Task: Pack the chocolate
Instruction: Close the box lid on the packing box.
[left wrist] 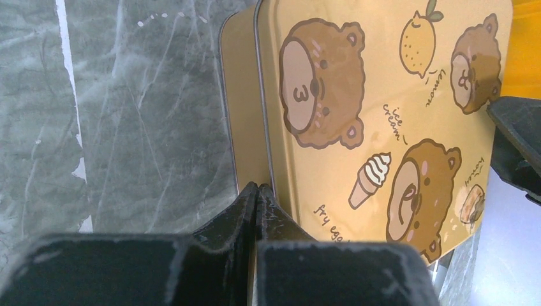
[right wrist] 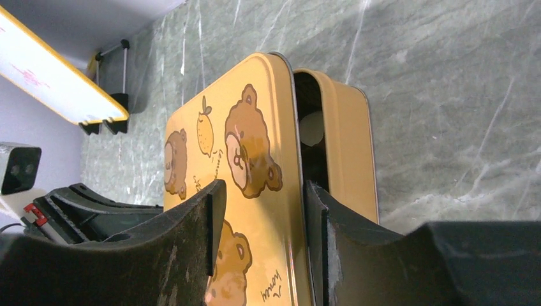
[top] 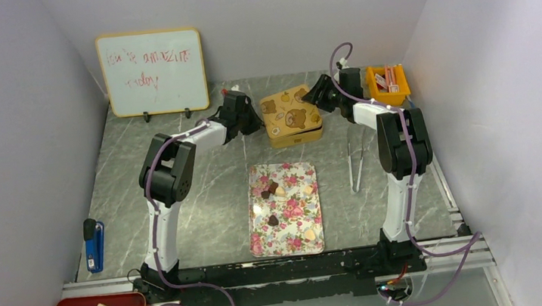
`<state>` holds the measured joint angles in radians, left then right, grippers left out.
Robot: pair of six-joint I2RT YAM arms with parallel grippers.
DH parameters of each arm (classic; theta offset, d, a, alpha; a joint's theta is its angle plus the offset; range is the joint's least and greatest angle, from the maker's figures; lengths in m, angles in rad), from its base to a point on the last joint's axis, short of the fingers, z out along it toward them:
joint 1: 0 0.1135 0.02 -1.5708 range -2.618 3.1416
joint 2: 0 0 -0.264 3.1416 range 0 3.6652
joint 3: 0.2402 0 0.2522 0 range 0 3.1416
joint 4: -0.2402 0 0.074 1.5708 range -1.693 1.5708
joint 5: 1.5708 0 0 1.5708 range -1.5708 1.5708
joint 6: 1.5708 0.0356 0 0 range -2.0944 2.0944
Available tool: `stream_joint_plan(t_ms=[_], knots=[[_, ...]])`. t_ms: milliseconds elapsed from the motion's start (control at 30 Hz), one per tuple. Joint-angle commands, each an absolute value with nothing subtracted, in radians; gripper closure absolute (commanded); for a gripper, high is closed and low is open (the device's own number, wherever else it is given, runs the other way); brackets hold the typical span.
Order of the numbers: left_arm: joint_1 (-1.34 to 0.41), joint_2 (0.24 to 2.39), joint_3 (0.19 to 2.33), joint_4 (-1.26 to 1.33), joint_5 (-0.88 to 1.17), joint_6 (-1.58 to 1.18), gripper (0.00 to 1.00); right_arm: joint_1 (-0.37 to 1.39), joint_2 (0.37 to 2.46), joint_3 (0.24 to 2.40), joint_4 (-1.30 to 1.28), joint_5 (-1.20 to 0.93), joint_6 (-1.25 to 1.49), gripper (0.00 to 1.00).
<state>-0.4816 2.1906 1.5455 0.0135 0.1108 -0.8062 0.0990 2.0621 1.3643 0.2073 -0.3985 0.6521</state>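
**Left fingers (top: 253, 118) shut, right fingers (top: 313, 97) apart at the bear tin (top: 291, 118); chocolate (top: 272, 189) on the flowered tray (top: 298, 246)**

From above, I see both arms reaching to the yellow tin at the far middle of the tabletop (top: 204, 198), one from each side. The chocolate, in dark brown and cream pieces, lies scattered on the tray. It is nearer the arm bases and well apart from the tin. Metal tongs (top: 356, 161) lie just right of the tray.

On my left wrist camera, the fingers are pressed together with nothing between them. Their tips are at the tin's side wall, just beside the rim of the lid (left wrist: 383, 108). I cannot tell whether they touch it.

On my right wrist camera, the fingers stand apart and straddle the lid's edge. One is over the printed bears, the other at the dark gap between lid and base (right wrist: 348, 140), where the lid sits ajar. Whether they press on it, I cannot tell.
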Motion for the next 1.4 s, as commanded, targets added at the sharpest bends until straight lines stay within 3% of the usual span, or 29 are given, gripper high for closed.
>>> stream_joint_plan(t_ms=[0, 1367], knots=[[-0.492, 2.149, 1.557, 0.046, 0.107, -0.812, 0.95, 0.100, 1.994, 1.413, 0.203, -0.368, 0.619, 0.48], [-0.495, 2.161, 1.572, 0.029, 0.111, -0.785, 0.95, 0.097, 1.957, 1.428, 0.110, -0.235, 0.566, 0.48]])
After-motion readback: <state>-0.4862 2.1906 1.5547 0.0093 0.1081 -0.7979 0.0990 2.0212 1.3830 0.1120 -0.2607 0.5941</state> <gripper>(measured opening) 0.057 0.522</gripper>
